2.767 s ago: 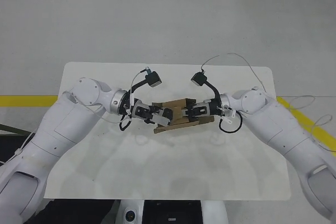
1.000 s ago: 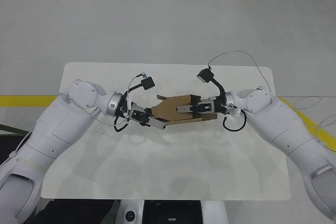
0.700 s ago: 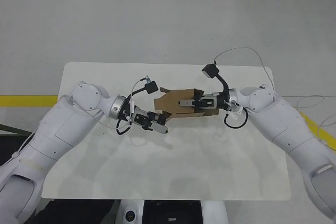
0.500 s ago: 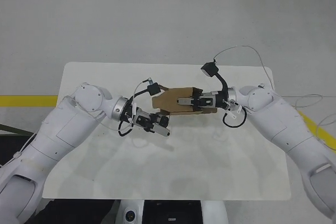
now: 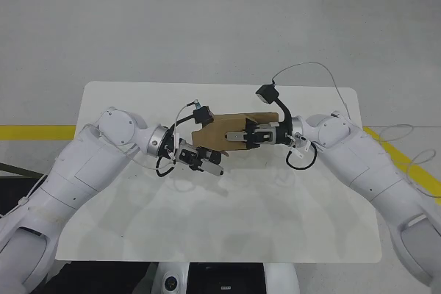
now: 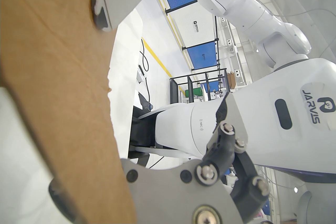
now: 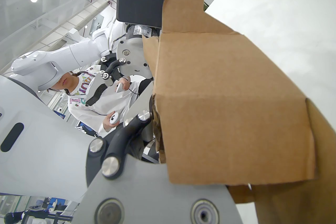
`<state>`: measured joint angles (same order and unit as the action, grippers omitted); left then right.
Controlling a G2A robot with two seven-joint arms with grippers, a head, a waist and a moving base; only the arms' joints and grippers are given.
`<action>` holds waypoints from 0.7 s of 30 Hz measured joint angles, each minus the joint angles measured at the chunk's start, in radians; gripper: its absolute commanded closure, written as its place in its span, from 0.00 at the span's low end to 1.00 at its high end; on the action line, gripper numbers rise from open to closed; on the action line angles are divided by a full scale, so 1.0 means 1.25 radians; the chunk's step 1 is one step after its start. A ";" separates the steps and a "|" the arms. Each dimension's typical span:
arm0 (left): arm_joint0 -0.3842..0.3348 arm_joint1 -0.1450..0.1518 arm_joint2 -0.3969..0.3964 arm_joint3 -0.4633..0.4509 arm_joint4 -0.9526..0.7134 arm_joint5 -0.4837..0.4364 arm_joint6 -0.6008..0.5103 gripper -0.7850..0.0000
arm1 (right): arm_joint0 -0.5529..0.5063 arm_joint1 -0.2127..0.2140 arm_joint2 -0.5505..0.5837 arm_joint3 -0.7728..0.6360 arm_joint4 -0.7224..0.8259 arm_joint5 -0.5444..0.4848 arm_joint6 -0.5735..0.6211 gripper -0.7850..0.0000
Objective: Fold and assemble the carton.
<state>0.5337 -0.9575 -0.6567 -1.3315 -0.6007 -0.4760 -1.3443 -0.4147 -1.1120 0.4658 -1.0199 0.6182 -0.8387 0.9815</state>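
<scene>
The brown carton (image 5: 222, 129) hangs above the middle of the white table (image 5: 294, 220), partly opened into a sleeve with flaps at its ends. My right gripper (image 5: 240, 137) is shut on the carton's right end, one finger lying across its top face. The right wrist view shows the carton (image 7: 225, 114) close up, with a flap sticking out at its far end. My left gripper (image 5: 204, 157) stands open just in front of the carton's left end. A carton panel (image 6: 52, 57) runs right beside the left gripper's finger (image 6: 173, 188); I cannot tell whether they touch.
Loose cables (image 5: 309, 73) arch over the table's far right part. A yellow floor line (image 5: 29, 132) runs beyond the table's sides. The table's near half (image 5: 220, 228) is bare white surface.
The left gripper has stayed open near the carton's left end. The right gripper has turned the carton a little and kept it roughly in place.
</scene>
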 measured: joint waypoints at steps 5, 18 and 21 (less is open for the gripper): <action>0.000 0.003 -0.002 0.002 -0.001 -0.001 0.001 0.00 | -0.002 0.000 0.010 0.019 0.000 -0.004 -0.004 1.00; -0.009 0.025 -0.054 0.070 0.005 -0.022 0.022 0.00 | -0.039 0.044 0.077 0.011 0.007 0.001 0.001 1.00; -0.006 0.030 -0.063 0.092 0.017 -0.030 0.029 0.00 | -0.056 0.059 0.093 -0.009 0.013 0.007 0.007 1.00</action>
<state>0.5263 -0.9198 -0.7358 -1.2167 -0.5796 -0.5129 -1.3075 -0.4842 -1.0388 0.5825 -1.0309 0.6339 -0.8304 0.9897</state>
